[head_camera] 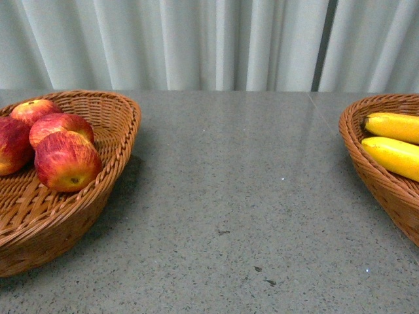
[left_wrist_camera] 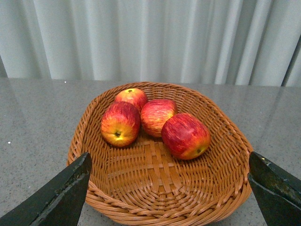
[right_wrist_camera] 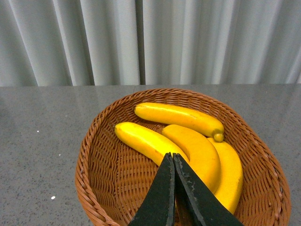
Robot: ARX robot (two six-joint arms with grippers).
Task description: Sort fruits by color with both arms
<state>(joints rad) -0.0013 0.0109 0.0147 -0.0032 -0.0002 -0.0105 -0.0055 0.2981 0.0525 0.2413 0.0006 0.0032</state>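
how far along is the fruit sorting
It looks finished. Four apples lie in the left basket and four bananas in the right basket; the table between them shows no loose fruit. Nothing is in hand: the left tool is open and empty, the right tool shut on nothing. Nothing visible is left.

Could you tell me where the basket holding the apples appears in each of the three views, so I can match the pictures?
Front view: the apple basket sits at the left edge, partly cut off.
Left wrist view: it fills the centre, four apples inside, seen between the left gripper and its open jaws.
Right wrist view: not in it; that basket holds bananas.
Shared landmark: the pale pleated curtain behind the grey table.
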